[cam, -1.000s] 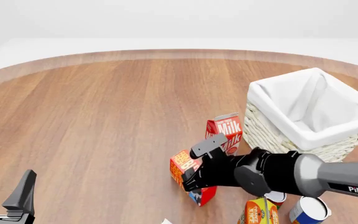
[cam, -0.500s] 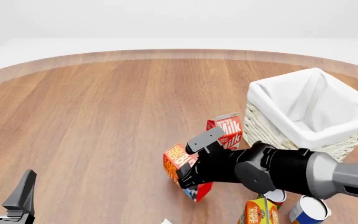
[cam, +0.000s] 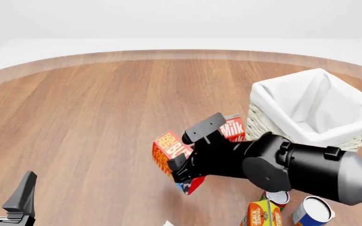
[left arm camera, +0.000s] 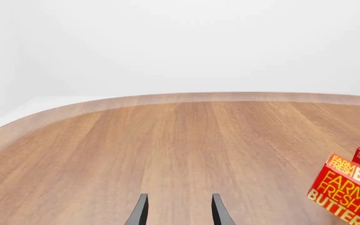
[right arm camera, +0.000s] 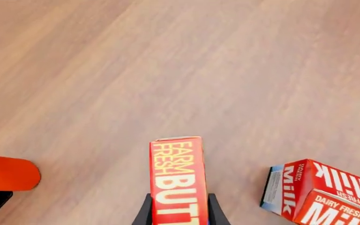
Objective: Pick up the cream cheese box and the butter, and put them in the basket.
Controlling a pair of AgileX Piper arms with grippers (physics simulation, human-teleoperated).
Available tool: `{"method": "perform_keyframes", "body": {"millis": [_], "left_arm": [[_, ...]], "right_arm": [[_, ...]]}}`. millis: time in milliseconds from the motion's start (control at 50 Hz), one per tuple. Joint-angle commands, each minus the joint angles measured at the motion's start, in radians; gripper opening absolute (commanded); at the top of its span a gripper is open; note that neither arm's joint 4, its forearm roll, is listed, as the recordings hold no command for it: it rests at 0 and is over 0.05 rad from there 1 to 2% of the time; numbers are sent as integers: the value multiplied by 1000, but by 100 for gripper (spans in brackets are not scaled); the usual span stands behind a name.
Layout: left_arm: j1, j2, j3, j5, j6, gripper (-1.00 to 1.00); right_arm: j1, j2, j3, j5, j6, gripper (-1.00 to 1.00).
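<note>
My right gripper (cam: 179, 170) is shut on the butter (cam: 167, 151), a red-and-orange carton held tilted just above the table, left of the basket. In the right wrist view the butter (right arm camera: 176, 180) sits squeezed between both fingers (right arm camera: 144, 212). The left wrist view catches the butter (left arm camera: 346, 190) at its edge. The basket (cam: 270, 134), cream wicker with a white cloth lining, stands at the right. My left gripper (cam: 6, 188) is open and holds nothing at the near left corner; its fingers (left arm camera: 140, 211) point over bare wood. The cream cheese box is out of view.
A red Milk carton (cam: 235, 128) stands between the butter and the basket, partly behind my right arm. Near the front right are an orange-yellow carton (cam: 263, 214) and two tin cans (cam: 313, 212). A tiny white corner (cam: 167, 223) shows at the bottom edge.
My right gripper has lifted the butter off the table and carried it up and to the left, tilting it. The left arm has not moved.
</note>
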Motion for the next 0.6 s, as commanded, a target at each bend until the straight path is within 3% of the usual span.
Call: {"method": "perform_keyframes", "body": {"millis": [20,300,560,600], "left_arm": [[0,0,0,0,0,100],[0,0,0,0,0,100],[0,0,0,0,0,100],[0,0,0,0,0,100]], "right_arm": [[-4,-85,-54,44,4,-100],[-23,-172,-80,108,-40,-100],[-138,-307,-149,226,-183,-100],[-139,-324,-153,237,-175,-100]]}}
